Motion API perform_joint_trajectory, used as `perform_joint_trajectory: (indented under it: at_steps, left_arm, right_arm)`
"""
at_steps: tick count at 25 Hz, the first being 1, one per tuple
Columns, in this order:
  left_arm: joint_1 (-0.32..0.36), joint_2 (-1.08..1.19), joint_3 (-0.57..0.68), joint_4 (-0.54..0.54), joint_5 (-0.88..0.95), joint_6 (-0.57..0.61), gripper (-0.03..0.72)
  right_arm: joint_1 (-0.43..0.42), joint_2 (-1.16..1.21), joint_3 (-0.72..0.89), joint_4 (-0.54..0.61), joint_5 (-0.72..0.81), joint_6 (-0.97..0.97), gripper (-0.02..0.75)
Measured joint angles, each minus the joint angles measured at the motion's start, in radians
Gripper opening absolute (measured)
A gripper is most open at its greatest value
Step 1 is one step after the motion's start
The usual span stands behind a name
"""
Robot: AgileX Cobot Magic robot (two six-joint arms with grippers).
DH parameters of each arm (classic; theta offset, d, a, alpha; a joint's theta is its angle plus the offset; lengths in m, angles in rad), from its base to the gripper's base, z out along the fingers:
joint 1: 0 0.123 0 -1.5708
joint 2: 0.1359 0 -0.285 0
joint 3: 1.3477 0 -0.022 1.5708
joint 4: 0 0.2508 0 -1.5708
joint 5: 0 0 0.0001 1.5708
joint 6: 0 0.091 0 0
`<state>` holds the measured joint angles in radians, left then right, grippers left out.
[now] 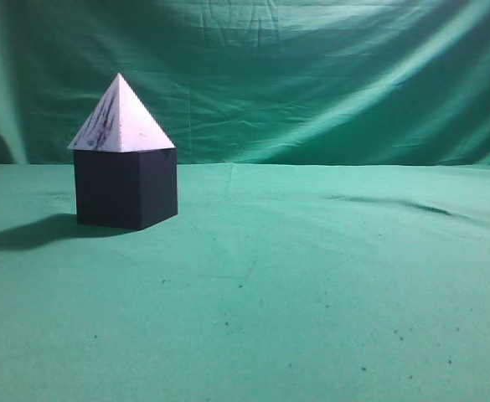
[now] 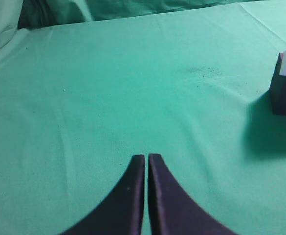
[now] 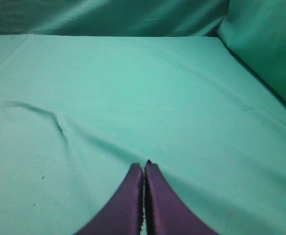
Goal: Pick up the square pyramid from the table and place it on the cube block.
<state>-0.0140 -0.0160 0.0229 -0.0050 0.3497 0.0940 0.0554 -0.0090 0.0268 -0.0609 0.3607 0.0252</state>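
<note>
Square pyramid: the square pyramid sits base-down on top of the cube block, apex up, its smudged face turned toward the left of the exterior view.

Fit on the cube: base and cube top look about the same width, and the pyramid looks level and square to the edges from here.

Cube block: standing on the tabletop toward the left of the exterior view, throwing a shadow out to the left.

Left end effector: the left end effector has its two dark tips pressed almost together with only a thin slit between, and nothing is in them. It hangs over bare cloth, well apart from the stack, which shows only at the right edge of the left wrist view.

Right end effector: the right end effector is likewise closed to a hairline gap and empty, over plain cloth with a crease nearby.

Progress: to my eye the job looks finished, with the pyramid placed and released and neither arm near it.

Left to do: nothing I can see, beyond the arms resting clear.
</note>
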Motion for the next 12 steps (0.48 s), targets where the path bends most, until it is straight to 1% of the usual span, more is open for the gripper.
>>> perform_joint_trajectory:
  at_steps: [12]
  left_arm:
    - [0.000,0.000,0.000,0.000,0.000,0.000,0.000]
  right_arm:
    - [0.000,0.000,0.000,0.000,0.004,0.000,0.000]
